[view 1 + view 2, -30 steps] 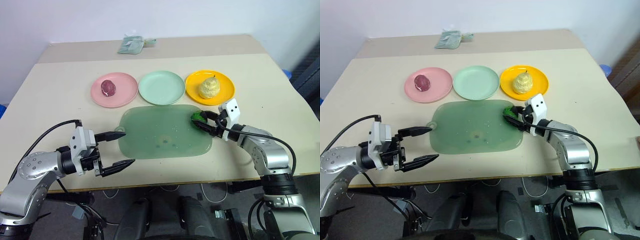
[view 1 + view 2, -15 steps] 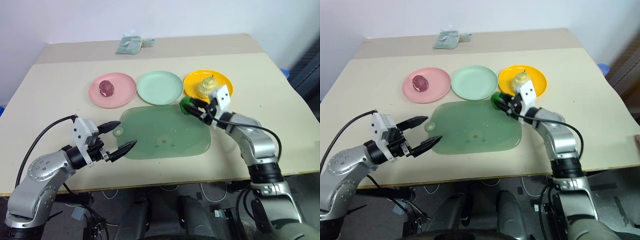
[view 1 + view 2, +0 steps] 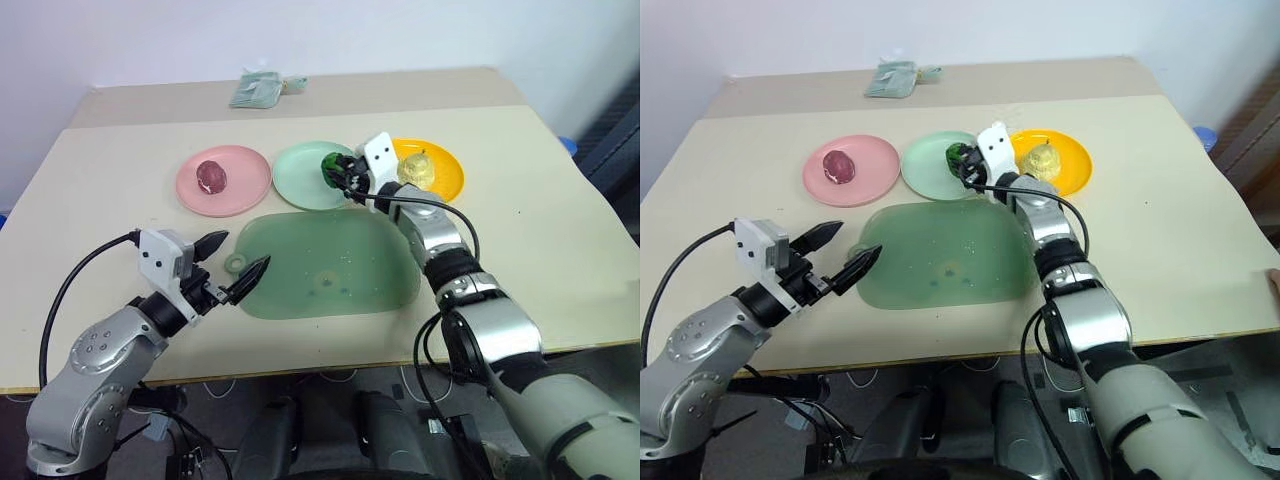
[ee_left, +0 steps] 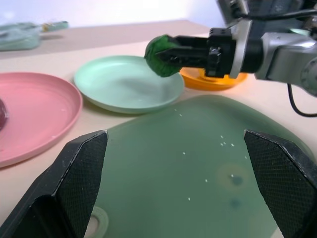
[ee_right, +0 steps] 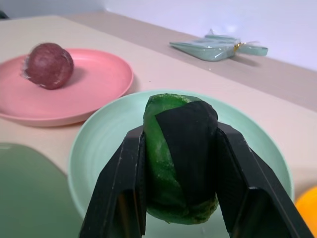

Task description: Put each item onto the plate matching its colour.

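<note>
My right gripper (image 3: 338,172) is shut on the small lumpy green item (image 3: 329,166) and holds it just above the right part of the mint green plate (image 3: 298,183). The right wrist view shows the green item (image 5: 168,148) pinched between both fingers over that plate. The dark red round item (image 3: 211,175) lies on the pink plate (image 3: 243,186). On the yellow-orange plate (image 3: 451,180) rests the pale yellow pear (image 3: 416,170). My left gripper (image 3: 247,250) stands open with nothing in it at the left end of the green mat (image 3: 330,270).
The translucent green mat lies in front of the three plates, its ring tab (image 3: 236,264) by my left fingertips. A pale green wad of cloth (image 3: 262,88) sits at the far edge of the table. Bare tabletop stretches to the right of the yellow-orange plate.
My right gripper has carried the green item from the mat's far right corner up and left to over the mint green plate. The left gripper has turned more towards the far side of the table.
</note>
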{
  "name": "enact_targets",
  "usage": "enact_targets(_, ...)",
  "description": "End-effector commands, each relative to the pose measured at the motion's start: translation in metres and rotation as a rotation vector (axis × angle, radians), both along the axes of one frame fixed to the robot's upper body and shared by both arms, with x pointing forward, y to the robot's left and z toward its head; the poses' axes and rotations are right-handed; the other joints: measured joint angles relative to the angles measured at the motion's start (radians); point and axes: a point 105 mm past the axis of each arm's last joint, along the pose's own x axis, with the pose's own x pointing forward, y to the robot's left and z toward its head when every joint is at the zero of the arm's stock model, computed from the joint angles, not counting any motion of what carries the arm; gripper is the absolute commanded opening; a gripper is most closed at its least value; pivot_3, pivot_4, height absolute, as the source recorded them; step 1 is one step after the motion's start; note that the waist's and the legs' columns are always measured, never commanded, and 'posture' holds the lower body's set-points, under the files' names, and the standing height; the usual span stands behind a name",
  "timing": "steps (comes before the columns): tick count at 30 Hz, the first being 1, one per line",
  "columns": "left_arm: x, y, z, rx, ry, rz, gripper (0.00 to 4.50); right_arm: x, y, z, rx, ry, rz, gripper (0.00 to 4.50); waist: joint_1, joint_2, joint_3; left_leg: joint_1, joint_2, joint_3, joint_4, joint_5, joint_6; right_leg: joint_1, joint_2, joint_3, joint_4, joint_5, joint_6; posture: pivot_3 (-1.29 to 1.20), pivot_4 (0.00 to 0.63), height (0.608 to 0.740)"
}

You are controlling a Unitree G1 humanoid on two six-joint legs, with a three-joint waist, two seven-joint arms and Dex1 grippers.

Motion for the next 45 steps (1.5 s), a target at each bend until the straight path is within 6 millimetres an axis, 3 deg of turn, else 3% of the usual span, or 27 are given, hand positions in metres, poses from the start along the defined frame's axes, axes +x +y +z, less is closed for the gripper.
enact_targets(1,-0.004,0.0,0.012,0.01,-0.05,0.058,4.5,0.004,0.005,0.01,0.006,-0.04,-0.029,1.25,0.003,0.0,0.0,0.0,0.0,0.0,0.0,0.0,0.0,0.0,0.0,0.0,0.0,0.0,0.0,0.0,0.15,0.74)
enact_targets(8,-0.003,0.005,0.011,0.008,-0.059,0.155,4.5,0.005,0.015,0.011,0.041,-0.009,-0.021,4.47,0.001,0.0,0.0,0.0,0.0,-0.001,0.0,0.0,0.0,0.0,0.001,0.0,0.0,0.0,0.0,0.0,0.15,0.74)
enact_targets(16,-0.006,0.0,0.0,0.058,-0.039,0.089,4.5,0.002,0.004,0.043,0.094,-0.126,0.043,4.47,0.002,0.0,0.0,0.0,0.0,-0.001,0.0,0.0,0.0,0.0,0.001,0.0,0.0,0.0,0.0,0.0,0.15,0.74)
enact_targets(19,-0.003,0.001,-0.001,0.106,-0.049,0.072,4.5,-0.01,-0.009,0.057,0.132,-0.184,0.114,4.47,0.006,0.0,0.0,0.0,0.0,-0.001,0.0,0.0,0.0,0.0,0.001,0.0,0.0,0.0,0.0,0.0,0.15,0.74)
enact_targets(21,0.0,0.0,-0.002,0.121,-0.046,0.042,4.5,-0.028,-0.019,0.062,0.144,-0.211,0.167,4.47,0.01,0.0,0.0,0.0,0.0,-0.002,0.0,0.0,0.0,0.001,0.001,-0.001,0.0,0.0,0.0,0.0,0.15,0.74)
enact_targets(26,0.008,0.008,0.001,0.15,-0.077,0.009,4.5,-0.086,-0.053,0.049,0.069,-0.178,0.168,4.47,0.011,0.0,0.0,-0.001,0.0,-0.003,0.0,0.0,0.0,0.001,0.0,-0.001,0.0,0.0,0.0,0.0,0.15,0.74)
enact_targets(31,0.012,0.019,0.007,0.163,-0.102,-0.04,4.5,-0.133,-0.093,0.028,0.021,-0.064,0.053,4.47,0.009,0.001,0.0,0.0,0.001,-0.001,0.0,0.0,0.0,0.001,0.0,-0.001,0.0,0.0,-0.001,0.0,0.15,0.74)
enact_targets(38,0.005,0.036,0.008,0.188,-0.118,-0.069,4.5,-0.173,-0.134,0.008,-0.04,0.035,-0.091,4.47,0.014,0.001,-0.001,0.0,0.001,-0.001,0.001,0.0,0.0,0.002,-0.001,-0.001,-0.001,-0.002,-0.004,0.0,0.15,0.74)
enact_targets(45,-0.005,0.043,0.0,0.202,-0.073,-0.089,4.5,-0.192,-0.161,0.0,-0.057,0.062,-0.161,4.47,0.016,0.0,-0.001,0.0,0.001,0.0,0.002,0.0,0.001,0.003,-0.003,-0.002,-0.002,-0.002,-0.004,0.0,0.15,0.74)
